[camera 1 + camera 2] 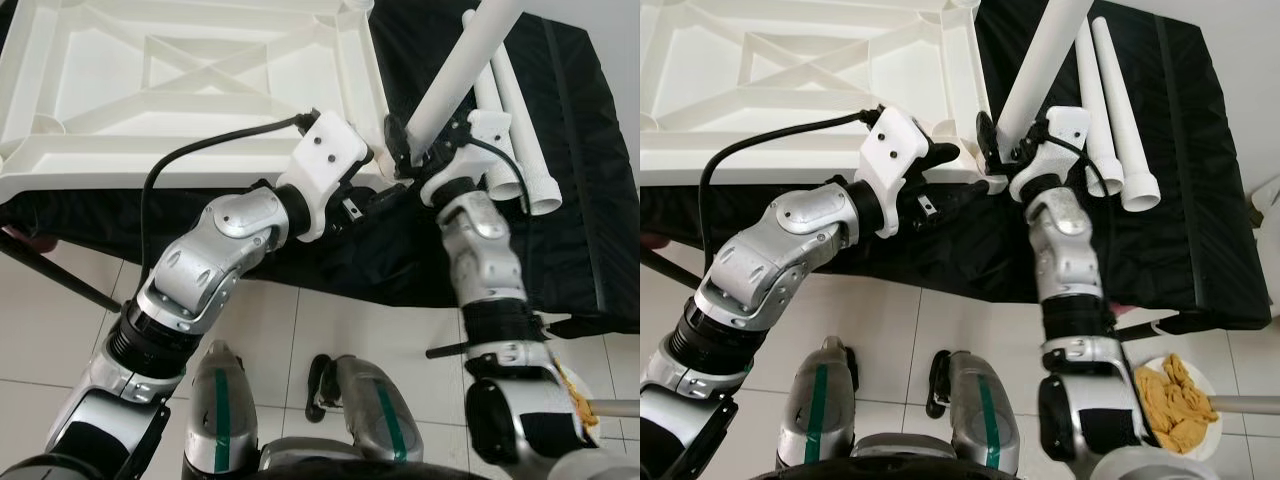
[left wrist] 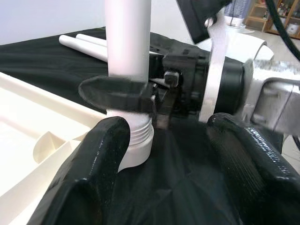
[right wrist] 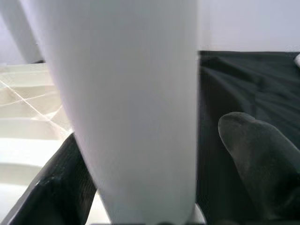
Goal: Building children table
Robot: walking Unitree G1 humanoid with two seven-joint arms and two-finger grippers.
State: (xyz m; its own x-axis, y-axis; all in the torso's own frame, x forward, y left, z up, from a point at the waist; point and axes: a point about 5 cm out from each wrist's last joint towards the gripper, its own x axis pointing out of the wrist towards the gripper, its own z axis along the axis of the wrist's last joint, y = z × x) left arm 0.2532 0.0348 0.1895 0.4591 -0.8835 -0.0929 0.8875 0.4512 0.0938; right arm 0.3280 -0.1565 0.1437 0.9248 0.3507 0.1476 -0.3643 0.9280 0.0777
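An upturned white plastic tabletop (image 1: 190, 90) is seen lying on a black-draped worktop (image 1: 1200, 240), its ribbed underside facing up. A white table leg (image 1: 455, 75) stands upright within the right claw (image 1: 415, 150), whose black fingers are open either side of the tube just above its threaded foot, at the near corner of the tabletop. In the left wrist view the ribbed end of the leg is shown seated at a socket (image 2: 136, 157) at that corner, though how deep it sits cannot be told. The left claw (image 1: 365, 195) is held wide and empty just beside the leg's base, its fingers (image 2: 93, 168) either side of the joint. Two spare legs (image 1: 1110, 110) are laid side by side on the cloth beyond. The fitting of this leg appears to be in hand; it is judged that the tube must next be kept plumb and turned or pressed home while the tabletop is steadied.
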